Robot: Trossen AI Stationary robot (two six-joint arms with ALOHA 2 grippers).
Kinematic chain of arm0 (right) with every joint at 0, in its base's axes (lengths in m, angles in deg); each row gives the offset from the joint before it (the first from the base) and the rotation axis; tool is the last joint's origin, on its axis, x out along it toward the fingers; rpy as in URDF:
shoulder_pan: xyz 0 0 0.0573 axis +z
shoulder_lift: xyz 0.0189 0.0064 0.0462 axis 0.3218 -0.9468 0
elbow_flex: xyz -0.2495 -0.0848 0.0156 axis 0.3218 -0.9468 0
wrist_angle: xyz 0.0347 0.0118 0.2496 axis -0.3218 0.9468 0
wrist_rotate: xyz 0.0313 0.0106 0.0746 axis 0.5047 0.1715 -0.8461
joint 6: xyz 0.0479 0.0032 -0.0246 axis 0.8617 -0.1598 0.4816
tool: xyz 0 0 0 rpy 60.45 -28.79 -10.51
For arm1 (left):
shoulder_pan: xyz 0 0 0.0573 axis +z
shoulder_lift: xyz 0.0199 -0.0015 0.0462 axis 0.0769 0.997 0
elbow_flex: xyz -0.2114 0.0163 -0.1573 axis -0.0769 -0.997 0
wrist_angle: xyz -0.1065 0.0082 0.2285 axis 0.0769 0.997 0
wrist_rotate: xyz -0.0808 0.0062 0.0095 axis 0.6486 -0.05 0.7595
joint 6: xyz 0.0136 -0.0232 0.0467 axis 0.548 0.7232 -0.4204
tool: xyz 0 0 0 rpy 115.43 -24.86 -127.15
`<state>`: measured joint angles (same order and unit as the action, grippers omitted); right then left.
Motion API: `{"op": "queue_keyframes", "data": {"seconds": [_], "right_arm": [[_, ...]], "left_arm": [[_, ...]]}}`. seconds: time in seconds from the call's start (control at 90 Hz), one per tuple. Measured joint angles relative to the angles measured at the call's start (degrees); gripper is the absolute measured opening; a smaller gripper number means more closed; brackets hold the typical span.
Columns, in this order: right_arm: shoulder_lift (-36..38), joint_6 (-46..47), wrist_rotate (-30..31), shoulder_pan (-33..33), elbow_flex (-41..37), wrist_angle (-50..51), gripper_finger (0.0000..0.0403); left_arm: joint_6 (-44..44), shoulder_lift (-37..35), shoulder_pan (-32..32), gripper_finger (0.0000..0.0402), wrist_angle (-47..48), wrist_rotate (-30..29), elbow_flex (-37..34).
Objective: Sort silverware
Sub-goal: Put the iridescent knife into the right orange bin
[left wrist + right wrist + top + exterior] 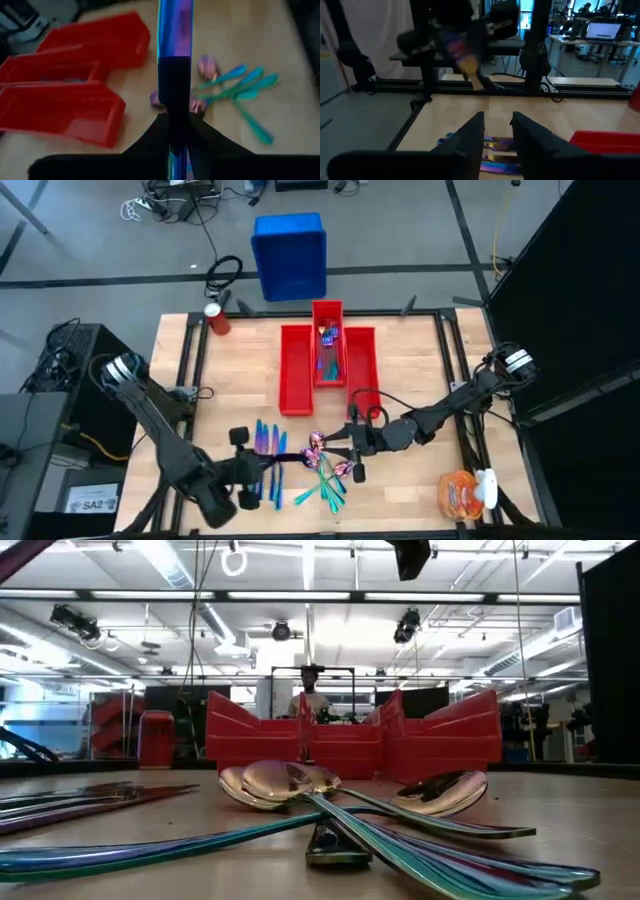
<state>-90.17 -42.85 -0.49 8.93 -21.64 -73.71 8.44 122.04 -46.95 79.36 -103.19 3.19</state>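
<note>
Iridescent silverware lies on the wooden table near its front edge: blue-purple knives [264, 443] side by side, and to their right a heap of spoons with teal handles [328, 472], also in the low view [290, 783]. Three red bins [326, 365] stand at the table's middle, and the middle one holds a few pieces [328, 340]. My left gripper [175, 107] is at the near left by the knives, shut on one blue-purple piece [175, 27]. My right gripper [497, 131] is open, right of the heap [345, 448], pointing toward the table's left. My left gripper pinches a slim blue-purple piece of silverware [175, 50] between its two fingers. The piece runs along the fingers and sticks out well past their tips. The right wrist view shows it held above the table [460, 50]. The fingers hide which end they grip.
A blue crate [290, 255] stands on the floor beyond the far edge. A red can [217, 318] is at the far left corner, and an orange and white object [466, 492] at the near right corner. Bare wood lies left of the bins.
</note>
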Motion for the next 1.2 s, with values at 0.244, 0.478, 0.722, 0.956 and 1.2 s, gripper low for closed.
{"op": "queue_keyframes", "data": {"seconds": [0.244,0.478,0.722,0.956,1.2], "right_arm": [[0.0,0.4,-0.1,-2.0,0.0,-0.7,0.0091],[0.0,-0.1,-2.9,-4.8,0.0,-4.4,0.0087],[0.0,0.2,-8.1,-6.9,0.0,-9.4,0.0157],[0.0,0.4,-7.8,-9.4,0.0,-10.2,0.0233],[0.0,0.9,-8.1,-10.9,0.0,-10.3,0.0255]], "left_arm": [[-28.1,-13.5,4.1,0.0027,-47.7,3.2,-20.4],[-43.0,-15.3,14.4,0.0027,-72.8,17.8,-28.3],[-44.4,-11.4,23.6,0.0027,-85.0,30.8,-28.5],[-44.1,-7.5,29.1,0.0027,-92.2,36.9,-28.5],[-42.4,-4.0,33.6,0.0027,-97.2,40.8,-27.5]]}}
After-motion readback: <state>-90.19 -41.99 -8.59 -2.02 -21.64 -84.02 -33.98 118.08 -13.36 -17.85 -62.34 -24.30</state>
